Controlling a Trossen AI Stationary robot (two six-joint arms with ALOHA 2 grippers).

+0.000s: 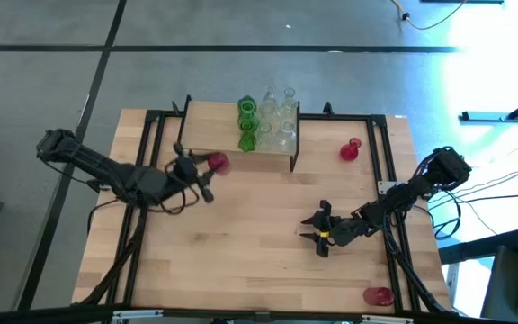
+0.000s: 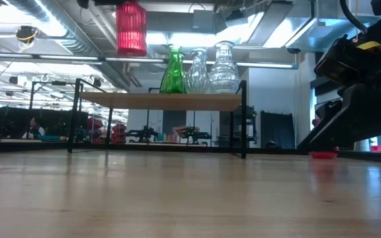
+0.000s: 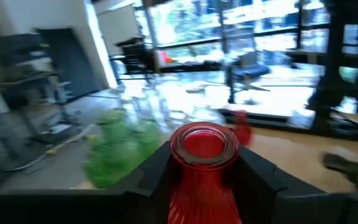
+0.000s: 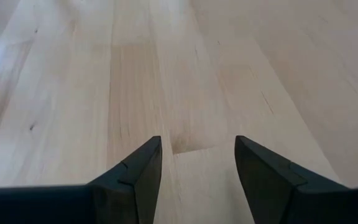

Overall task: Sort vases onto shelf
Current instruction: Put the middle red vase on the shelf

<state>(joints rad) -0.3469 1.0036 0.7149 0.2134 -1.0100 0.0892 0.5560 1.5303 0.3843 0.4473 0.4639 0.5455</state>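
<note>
Red vase [image 3: 202, 168] sits clamped between the left end effector's [image 1: 207, 167] fingers, raised beside the shelf's [image 1: 214, 126] front-left edge. Right end effector [image 1: 317, 230] hangs apart-fingered and empty over mid-worktop [image 1: 241, 243].

The green vases [image 3: 118, 149] blur into a smear in the left wrist view; the red vase [image 3: 201, 174] runs off the edge.

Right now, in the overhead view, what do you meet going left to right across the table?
Left gripper holding a red vase → green vases → clear vases → right gripper → red vase beside the shelf → red vase at the table's near edge.
</note>
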